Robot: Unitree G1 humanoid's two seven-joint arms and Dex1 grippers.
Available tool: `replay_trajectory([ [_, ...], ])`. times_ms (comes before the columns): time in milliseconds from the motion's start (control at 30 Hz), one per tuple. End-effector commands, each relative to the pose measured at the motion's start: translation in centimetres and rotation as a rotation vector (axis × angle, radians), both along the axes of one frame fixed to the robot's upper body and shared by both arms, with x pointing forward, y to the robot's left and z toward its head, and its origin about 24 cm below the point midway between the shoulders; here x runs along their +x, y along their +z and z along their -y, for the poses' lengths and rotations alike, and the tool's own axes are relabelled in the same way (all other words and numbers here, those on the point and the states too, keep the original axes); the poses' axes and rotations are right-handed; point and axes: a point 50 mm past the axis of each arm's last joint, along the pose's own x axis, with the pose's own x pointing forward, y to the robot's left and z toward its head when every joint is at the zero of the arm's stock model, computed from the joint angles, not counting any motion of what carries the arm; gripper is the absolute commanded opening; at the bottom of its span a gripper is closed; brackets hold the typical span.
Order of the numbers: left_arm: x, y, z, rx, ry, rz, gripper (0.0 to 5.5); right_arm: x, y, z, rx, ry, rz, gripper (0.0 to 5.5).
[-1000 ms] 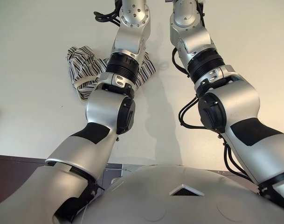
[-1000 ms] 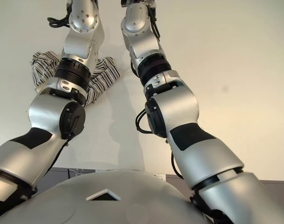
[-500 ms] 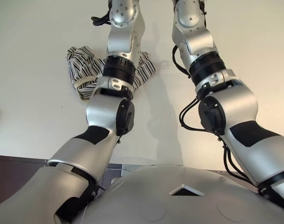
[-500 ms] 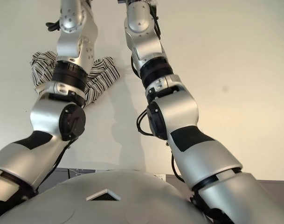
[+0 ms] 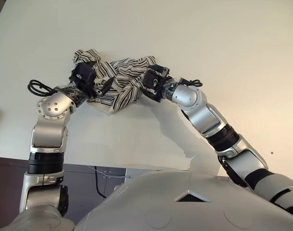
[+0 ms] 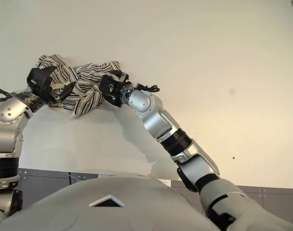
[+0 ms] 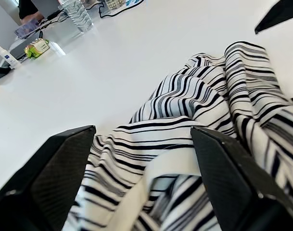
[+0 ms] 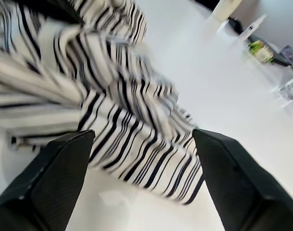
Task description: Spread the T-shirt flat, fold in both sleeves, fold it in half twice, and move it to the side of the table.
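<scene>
The table (image 5: 223,57) is white and plain, and under its near edge a dark panel (image 5: 6,178) shows. At the far end of the table, seen from the left wrist view, a clear bottle (image 7: 80,14) and some small packets (image 7: 36,47) stand in a row; what they are exactly I cannot tell.

The T-shirt (image 5: 120,79), with black and white stripes, lies on the table in its left half, well away from the near edge. It is crumpled into a long bunch, not flat. Its long axis goes across the table from left to right, about parallel to the near edge. Where the collar or the hem points is hidden in the folds.

The left gripper (image 5: 99,88) is at the end of the bunch nearer the table's left side. Its fingers (image 7: 59,168) stand wide apart with striped cloth between them, not closed on it. The right gripper (image 5: 147,85) is at the other end, toward the table's middle. Its fingers (image 8: 55,173) are also spread wide over the cloth.
</scene>
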Motion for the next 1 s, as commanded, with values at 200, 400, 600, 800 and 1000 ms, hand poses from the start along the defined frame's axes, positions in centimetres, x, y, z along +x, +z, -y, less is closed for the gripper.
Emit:
replay_trajectory([
  [200,1.8,0.5,-5.3,0.108,0.268,0.053,3.67,0.2,3.4,-1.9,0.027,0.04,0.256,3.74],
  [400,2.5,-5.9,-3.2,0.483,0.045,-0.094,3.67,0.6,-1.4,-0.7,-0.19,0.071,0.09,3.74],
  [600,-0.1,-5.0,1.0,0.224,-0.105,-0.123,3.67,-0.2,-3.9,7.6,-0.335,-0.031,-0.041,3.74],
  [800,-0.8,-7.3,3.0,0.169,0.028,-0.161,3.67,1.1,-2.9,21.1,-0.564,-0.286,-0.074,3.74],
  [1000,0.6,-5.0,4.4,-0.003,0.155,-0.005,3.67,0.5,-1.3,21.2,-0.494,-0.22,-0.036,3.74],
])
